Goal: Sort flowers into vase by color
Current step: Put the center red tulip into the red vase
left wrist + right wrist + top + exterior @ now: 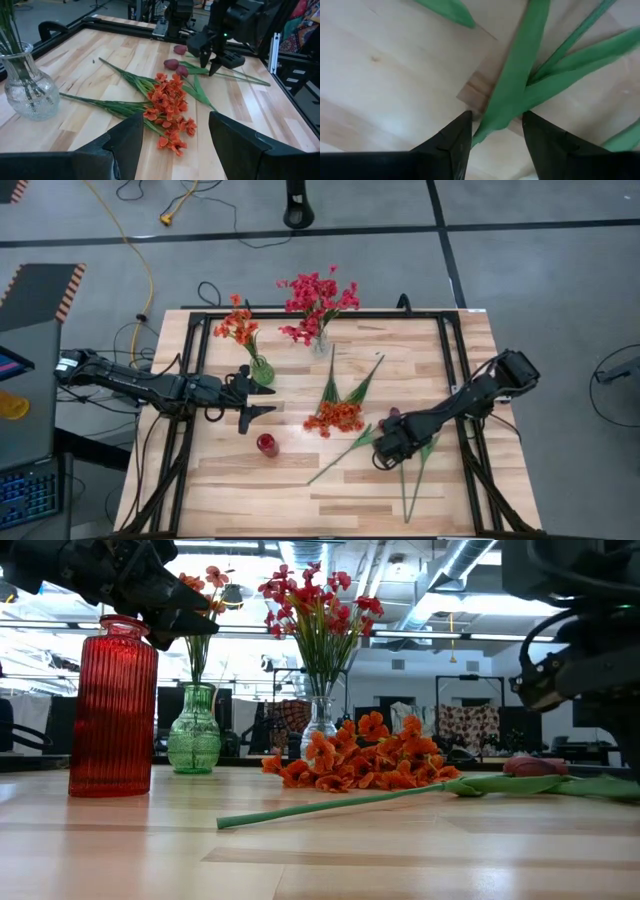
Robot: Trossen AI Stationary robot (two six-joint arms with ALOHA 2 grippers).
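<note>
Right tool point(492, 131) open astride green tulip leaves point(515, 85) on bench point(385, 65), seen only at wrist, left tool point(255, 397) open, empty, near green vase point(261, 370)

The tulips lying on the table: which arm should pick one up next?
Probably the right arm. Its pincer is open, straddling a tulip leaf on the table, while the left pincer waits beside the green vase.

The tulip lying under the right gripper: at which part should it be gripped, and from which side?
Probably the thin green stem of the tulip, taken from straight above. It lies flat on the table, and the open right gripper already straddles stem and leaves. The dark red bud looks rounder and easier to crush.
</note>
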